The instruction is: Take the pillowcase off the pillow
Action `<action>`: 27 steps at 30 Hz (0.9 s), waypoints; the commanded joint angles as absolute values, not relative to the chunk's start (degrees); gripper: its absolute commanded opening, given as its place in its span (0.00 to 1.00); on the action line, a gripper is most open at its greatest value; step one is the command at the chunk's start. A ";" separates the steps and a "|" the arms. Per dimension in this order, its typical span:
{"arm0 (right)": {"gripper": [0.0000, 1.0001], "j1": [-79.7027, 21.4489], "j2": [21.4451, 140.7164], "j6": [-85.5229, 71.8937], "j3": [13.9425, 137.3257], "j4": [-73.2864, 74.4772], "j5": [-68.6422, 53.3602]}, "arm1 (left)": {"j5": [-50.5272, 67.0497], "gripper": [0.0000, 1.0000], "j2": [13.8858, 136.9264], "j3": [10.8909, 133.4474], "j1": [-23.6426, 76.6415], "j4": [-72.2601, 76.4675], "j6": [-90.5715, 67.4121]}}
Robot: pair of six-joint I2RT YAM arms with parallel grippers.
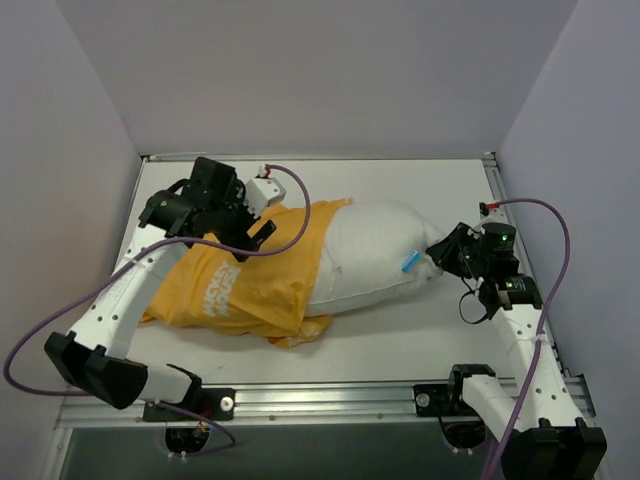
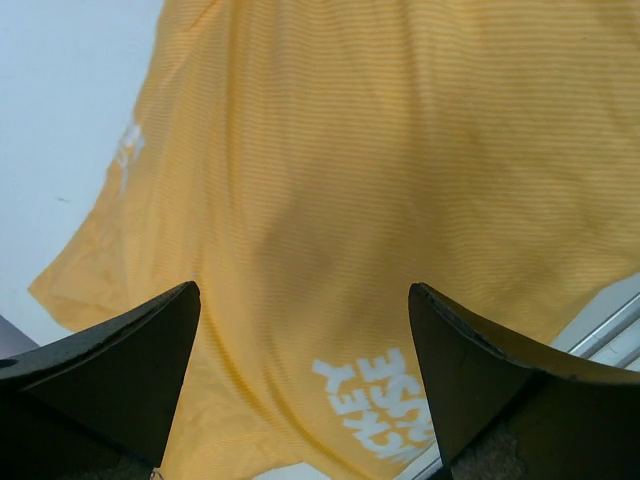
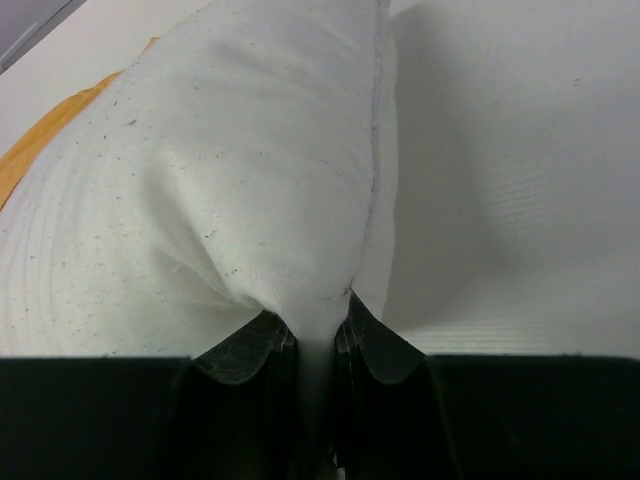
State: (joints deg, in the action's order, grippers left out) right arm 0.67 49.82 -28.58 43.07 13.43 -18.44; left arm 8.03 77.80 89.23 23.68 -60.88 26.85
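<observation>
Presently on record, four entries.

1. left arm (image 1: 120, 300): rises from the near-left base, slants toward the far-left of the table (image 1: 400, 335), then bends inward at the wrist over the pillowcase (image 1: 240, 285). left gripper (image 1: 255, 232) (image 2: 305, 380): points down over the upper side of the orange-yellow fabric, fingers (image 2: 120, 370) spread wide with nothing between them. Cannot tell whether the tips touch the cloth.

2. right arm (image 1: 525, 350): climbs from the near-right base along the right edge, then turns left at the wrist. right gripper (image 1: 437, 250) (image 3: 318, 325): clamped tight on a pinched fold at the right-hand end of the pillow (image 1: 365, 250) (image 3: 200, 180), white cloth gathered into the narrow slot between the jaws.

3. pillowcase (image 2: 350, 200): lies on the left half of the table, covers only the left part of the pillow, bunches in folds along its near edge. Shows white block lettering (image 2: 375, 405) on its back.

4. pillow: lies across the middle of the table, right part bare and plump, small blue tag (image 1: 410, 262) near the gripped end.

Hidden or unclear: left part of the pillow inside the fabric; lettering cut off by the right-hand finger and the frame edge in the left wrist view; pillowcase reduced to an orange sliver (image 3: 40, 150) at the left edge of the right wrist view.
</observation>
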 commanded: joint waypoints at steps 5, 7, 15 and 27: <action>0.00 0.44 48.34 -29.09 38.94 11.25 -17.84 | 5.88 0.94 92.18 102.73 33.13 -63.72 19.34; 0.00 0.44 47.55 -29.70 37.27 10.64 -17.67 | 7.56 0.94 97.28 105.29 35.06 -63.98 19.51; 0.00 1.49 46.06 -29.97 35.95 10.63 -13.81 | 5.90 0.02 101.61 101.78 35.77 -65.57 19.70; 0.00 19.42 44.21 -31.12 30.76 7.82 -24.26 | 4.31 0.02 91.59 90.37 13.12 -58.81 22.84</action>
State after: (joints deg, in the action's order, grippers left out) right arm 15.90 44.21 -31.55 30.76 10.55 -26.83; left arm 12.10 94.91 94.35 22.83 -58.30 19.75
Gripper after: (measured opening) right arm 0.147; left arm 0.032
